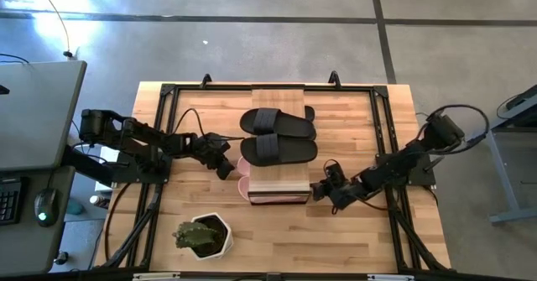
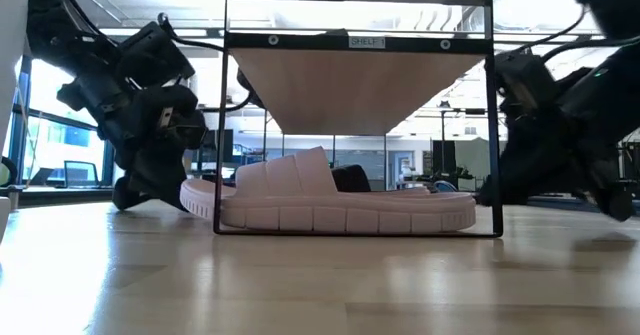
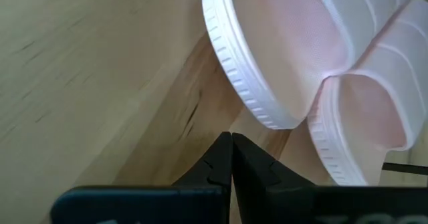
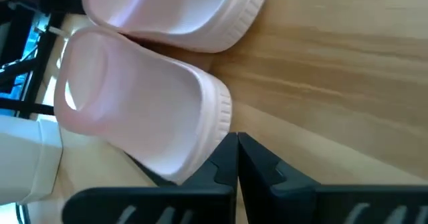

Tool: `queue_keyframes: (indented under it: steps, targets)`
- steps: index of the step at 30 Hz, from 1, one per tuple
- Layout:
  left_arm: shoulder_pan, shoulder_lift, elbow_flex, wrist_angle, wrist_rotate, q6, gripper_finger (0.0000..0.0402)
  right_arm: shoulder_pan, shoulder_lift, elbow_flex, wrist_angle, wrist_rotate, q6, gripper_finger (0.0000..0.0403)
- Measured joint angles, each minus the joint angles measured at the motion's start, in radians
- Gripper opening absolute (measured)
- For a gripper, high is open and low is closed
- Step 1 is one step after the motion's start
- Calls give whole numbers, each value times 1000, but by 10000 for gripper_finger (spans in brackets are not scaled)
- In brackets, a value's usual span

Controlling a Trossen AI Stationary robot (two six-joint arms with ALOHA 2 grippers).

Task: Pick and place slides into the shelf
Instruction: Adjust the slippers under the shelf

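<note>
A potted plant point(image 1: 201, 236) stands at the table's point(image 1: 352, 239) near-left. The left gripper point(image 1: 225, 169), fingers pressed together, sits low just beside the pink slides point(image 2: 340, 203), which lie under the shelf point(image 1: 278, 96), poking out at its left side. Two black slides point(image 1: 278, 135) rest on the shelf's plank. The right gripper point(image 1: 323, 192), also pressed shut, sits just beside the shelf's other side.

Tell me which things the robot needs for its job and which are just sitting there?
For the job:
- black slides on top of the shelf
- pink slides under it
- shelf
- left gripper and right gripper, fingers shut, beside the pink slides

Just sitting there:
- potted plant
- keyboard and mouse on the side desk
</note>
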Motion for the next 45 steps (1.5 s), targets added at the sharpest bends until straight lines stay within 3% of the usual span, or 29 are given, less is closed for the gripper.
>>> queue_keyframes:
  steps: [9,13,16,22,25,28,34,39,45]
  targets:
    - [0,-38,-1,-5,-18,-8,0,17,-239,0,-435,98,162,0]
    - [1,-69,-2,-11,-40,-14,0,-64,-372,0,-670,103,242,0]
    - [1,-91,-2,-33,-56,-35,0,-170,-487,-9,-752,77,175,0]
    - [1,-107,-2,-88,-72,-56,0,-471,-810,-207,-538,-120,-115,0]
    - [1,-108,-2,-87,-72,-74,0,-639,-956,-337,-355,-258,-190,0]
    - [1,-108,-2,-72,-72,-83,0,-785,-1025,-397,-293,-380,-232,0]
    - [1,-108,-2,-52,-77,-107,0,-998,-964,-332,-314,-544,-371,0]
    - [1,-108,-2,-47,-101,-129,0,-1131,-794,-289,-289,-726,-457,0]
    - [1,-108,-2,-47,-113,-154,0,-1176,-544,-281,-17,-837,-470,0]
